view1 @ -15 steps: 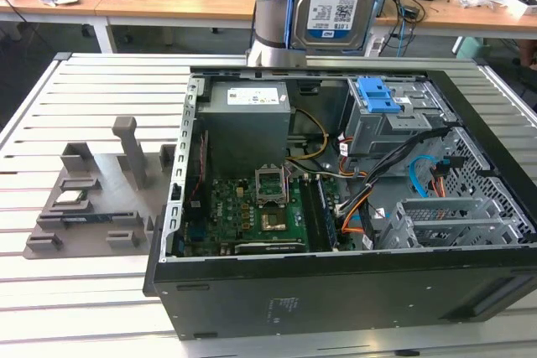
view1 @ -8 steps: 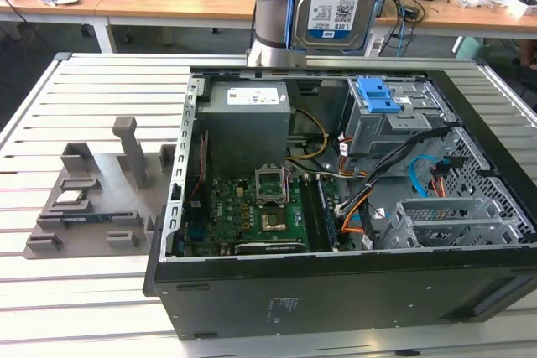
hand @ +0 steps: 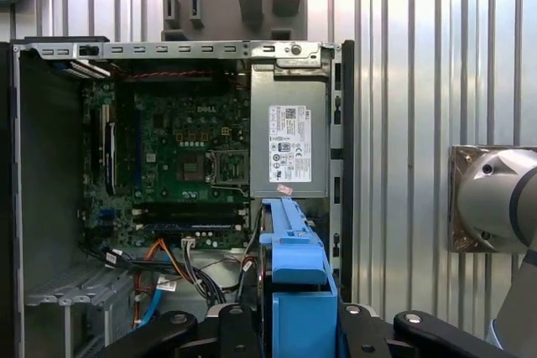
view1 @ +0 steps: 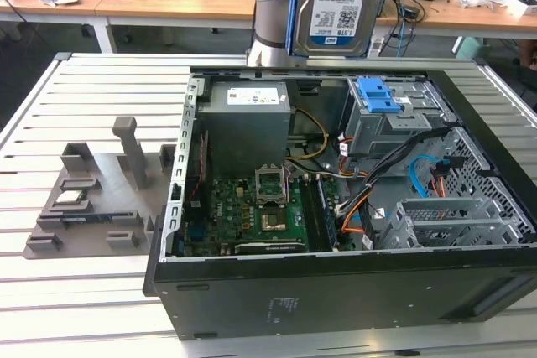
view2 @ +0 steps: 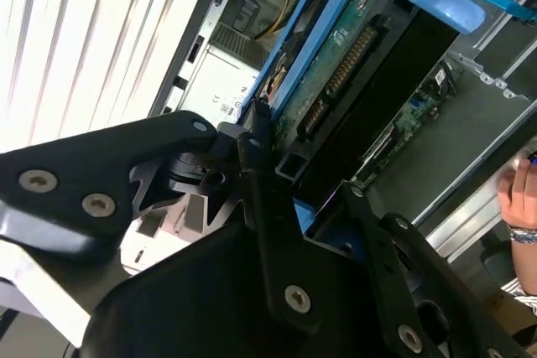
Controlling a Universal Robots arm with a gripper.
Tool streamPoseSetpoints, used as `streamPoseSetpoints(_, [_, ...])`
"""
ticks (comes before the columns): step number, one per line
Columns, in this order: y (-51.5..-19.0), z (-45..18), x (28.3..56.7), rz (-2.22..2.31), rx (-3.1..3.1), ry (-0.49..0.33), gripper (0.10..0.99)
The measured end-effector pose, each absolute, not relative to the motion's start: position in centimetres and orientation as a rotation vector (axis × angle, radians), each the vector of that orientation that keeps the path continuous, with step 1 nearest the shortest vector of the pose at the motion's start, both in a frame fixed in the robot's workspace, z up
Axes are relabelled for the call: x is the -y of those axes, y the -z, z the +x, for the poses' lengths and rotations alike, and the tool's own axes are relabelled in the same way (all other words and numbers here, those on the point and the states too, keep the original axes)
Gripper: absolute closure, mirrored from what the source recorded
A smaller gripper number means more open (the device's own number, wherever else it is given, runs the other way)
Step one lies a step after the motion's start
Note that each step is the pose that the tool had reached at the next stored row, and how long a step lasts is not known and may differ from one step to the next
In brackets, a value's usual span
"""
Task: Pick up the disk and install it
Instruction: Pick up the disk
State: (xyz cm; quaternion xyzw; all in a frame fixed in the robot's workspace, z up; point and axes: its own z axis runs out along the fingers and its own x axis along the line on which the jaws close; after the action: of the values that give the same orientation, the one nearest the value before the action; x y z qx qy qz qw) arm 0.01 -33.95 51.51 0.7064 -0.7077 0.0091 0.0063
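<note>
High above the open computer case on the table, the tool clamps the blue-framed disk upright, a carry that likely calls for a firm hold, edges square to the drive bay and clearance from loose cables.

Your disk hangs upright above the open computer case. Its white-and-blue label faces you in the exterior view, a blue frame runs along its edges, and its other face is green.
</note>
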Motion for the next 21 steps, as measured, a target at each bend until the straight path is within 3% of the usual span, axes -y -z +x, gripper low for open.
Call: streamPoseSetpoints(21, [-51.5,0.0,36.9,2.211,2.214,-0.029,0.722])
